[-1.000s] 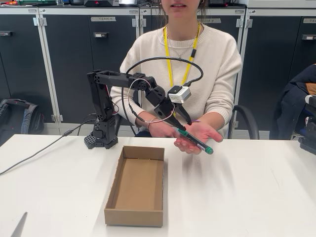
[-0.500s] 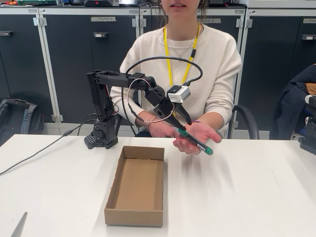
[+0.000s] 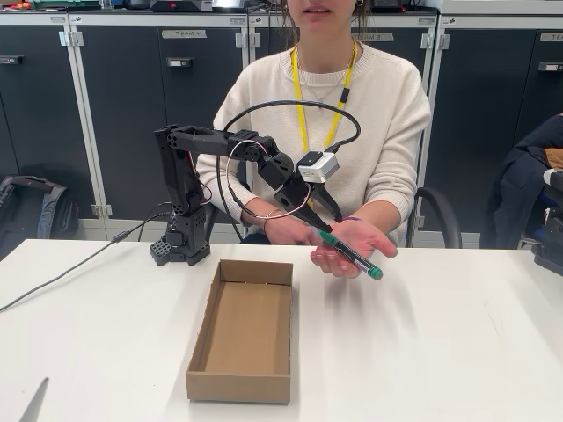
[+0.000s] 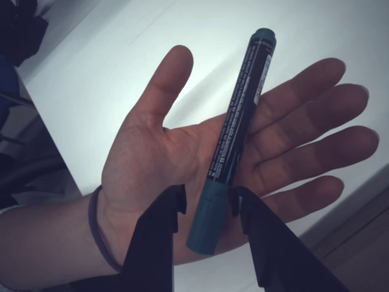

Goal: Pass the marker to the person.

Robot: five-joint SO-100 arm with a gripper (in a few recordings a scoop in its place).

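A: Where is the slim marker (image 3: 350,254) with the green cap, green end and dark barrel to be found, taking the open brown cardboard tray (image 3: 244,330) as the landmark?

B: In the fixed view it is seen beyond the tray's far right corner, above the white table (image 3: 440,352), slanting down to the right. Its capped end is held at the black two-finger gripper (image 3: 324,227); its other green tip points away over the palm.

A: How is the claw described?

B: In the wrist view the gripper (image 4: 208,204) is seen with a dark finger on each side of the marker's (image 4: 234,137) cap. The right finger appears to touch the cap, while a thin gap shows at the left finger, so a firm clamp cannot be told from a loosened one.

A: And the person?

B: A person in a cream knit sweater (image 3: 334,123) with a yellow lanyard (image 3: 303,105) is seated behind the table, farther back than the tray. An open hand (image 3: 352,242), palm up, is held under the marker. In the wrist view the hand (image 4: 200,164) is spread flat with the barrel lying across the palm and fingers, and a purple band (image 4: 100,234) is worn at the wrist.

A: The arm's base?

B: The black arm (image 3: 189,198) is mounted beyond the tray's far left corner.
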